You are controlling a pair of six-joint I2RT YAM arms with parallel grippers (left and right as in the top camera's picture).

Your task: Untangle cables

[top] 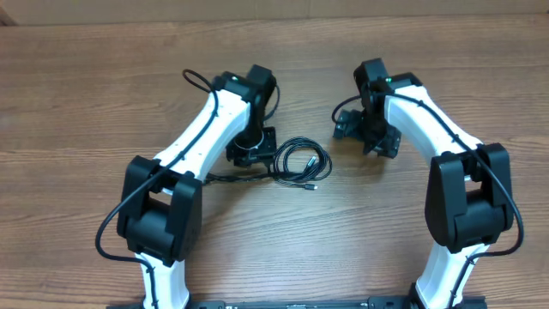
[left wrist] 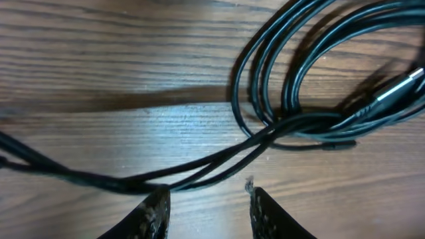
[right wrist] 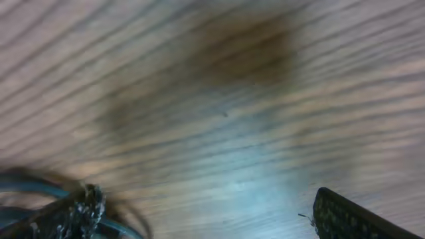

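Note:
The cables (top: 300,163) lie as one loose black coil at the table's middle, with two strands trailing left toward my left arm (top: 225,178). In the left wrist view the coil (left wrist: 265,99) fills the upper right, with a silver-tipped plug (left wrist: 398,83) at its right. The two strands (left wrist: 199,171) run left just beyond my fingertips. My left gripper (left wrist: 207,199) (top: 251,156) is open and empty, low over the table just left of the coil. My right gripper (right wrist: 209,212) (top: 369,137) is wide open and empty, to the right of the coil and apart from it.
The wooden table (top: 360,232) spreads all round. The right wrist view is blurred; a dark bluish cord (right wrist: 26,186) shows at its lower left beside the left finger, and I cannot tell whose it is. The arms' bases (top: 163,215) (top: 467,202) stand near the front.

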